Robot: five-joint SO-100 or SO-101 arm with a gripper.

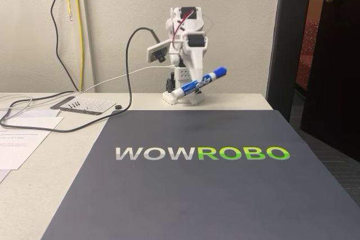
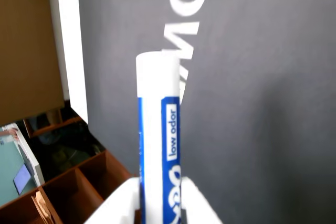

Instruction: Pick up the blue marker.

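Blue marker (image 1: 198, 84) pinched mid-barrel by closed gripper (image 1: 194, 86), tilted with cap uppermost, aloft well above the dark mat (image 1: 197, 195) near the arm base; possible slip or swivel between white fingers (image 2: 118, 205), given narrow hold on a smooth barrel.

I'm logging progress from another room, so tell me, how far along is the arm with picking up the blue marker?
Done: the white-barrelled, blue-capped dry-erase marker is off the dark grey WOWROBO mat, tilted in the air in the fixed view. In hand: the white two-finger gripper is clamped on its barrel, as the wrist view shows. Left: nothing obvious; the pick-up looks essentially complete.
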